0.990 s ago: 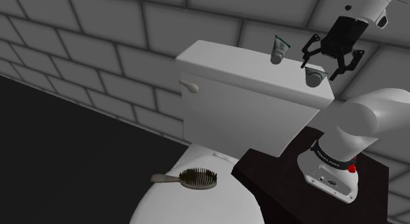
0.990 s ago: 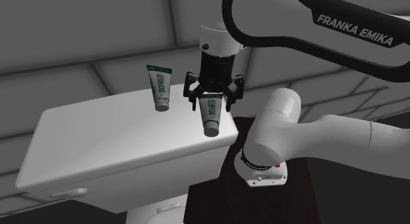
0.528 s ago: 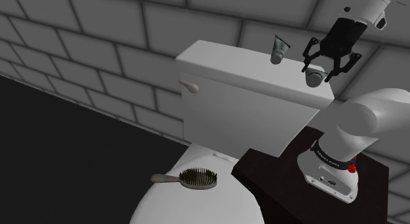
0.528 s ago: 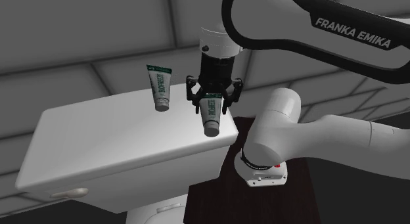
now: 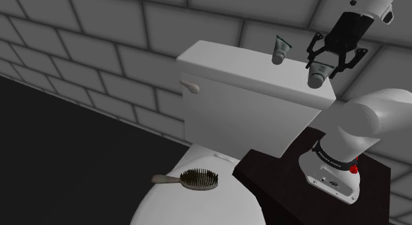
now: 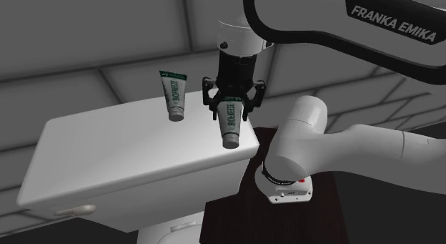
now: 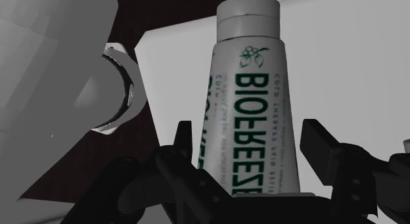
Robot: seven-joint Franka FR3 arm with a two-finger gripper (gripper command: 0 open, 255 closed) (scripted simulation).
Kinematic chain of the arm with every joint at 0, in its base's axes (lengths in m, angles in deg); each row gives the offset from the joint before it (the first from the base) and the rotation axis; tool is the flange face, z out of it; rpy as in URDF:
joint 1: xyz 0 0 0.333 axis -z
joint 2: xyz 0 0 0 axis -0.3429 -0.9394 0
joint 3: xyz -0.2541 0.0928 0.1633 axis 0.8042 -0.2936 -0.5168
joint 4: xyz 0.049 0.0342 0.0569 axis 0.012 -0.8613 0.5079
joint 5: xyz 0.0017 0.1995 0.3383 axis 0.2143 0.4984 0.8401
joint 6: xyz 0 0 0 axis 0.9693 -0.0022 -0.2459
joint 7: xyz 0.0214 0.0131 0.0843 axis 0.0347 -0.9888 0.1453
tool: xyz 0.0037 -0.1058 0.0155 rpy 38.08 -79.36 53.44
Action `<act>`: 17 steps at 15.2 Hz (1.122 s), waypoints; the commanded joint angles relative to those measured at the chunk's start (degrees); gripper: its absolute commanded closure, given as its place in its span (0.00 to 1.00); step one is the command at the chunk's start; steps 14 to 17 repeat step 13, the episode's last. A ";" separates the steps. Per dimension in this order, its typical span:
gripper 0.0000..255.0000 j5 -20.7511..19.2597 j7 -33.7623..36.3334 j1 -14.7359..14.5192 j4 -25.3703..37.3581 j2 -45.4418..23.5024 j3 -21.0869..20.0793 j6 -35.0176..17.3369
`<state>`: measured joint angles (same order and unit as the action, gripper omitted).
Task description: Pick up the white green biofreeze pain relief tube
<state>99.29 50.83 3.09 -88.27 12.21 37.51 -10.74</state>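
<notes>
While a second tube (image 6: pixel 174 96) stands cap-down on the toilet tank lid (image 6: pixel 107 149), the gripper's open fingers straddle the white-and-green Biofreeze tube (image 6: pixel 229 127) near its crimped end, cap downward.

Biofreeze tubes: 2, the tube (image 6: pixel 229 132) between my open fingers, plus a second tube (image 6: pixel 174 96)
my fingers (image 7: pixel 320 145): 2
hairbrush (image 5: pixel 191 179): 1
toilet tank (image 5: pixel 231 78): 1
flush lever (image 5: pixel 191 86): 1
toilet lid (image 5: pixel 198 207): 1
stand (image 5: pixel 277 174): 1
</notes>
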 commanded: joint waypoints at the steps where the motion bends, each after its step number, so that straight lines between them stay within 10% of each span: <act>1: 1.00 0.02 0.33 -0.09 1.82 -0.84 0.03 0.92; 17: 1.00 0.10 2.02 -0.57 11.34 -5.03 0.39 6.00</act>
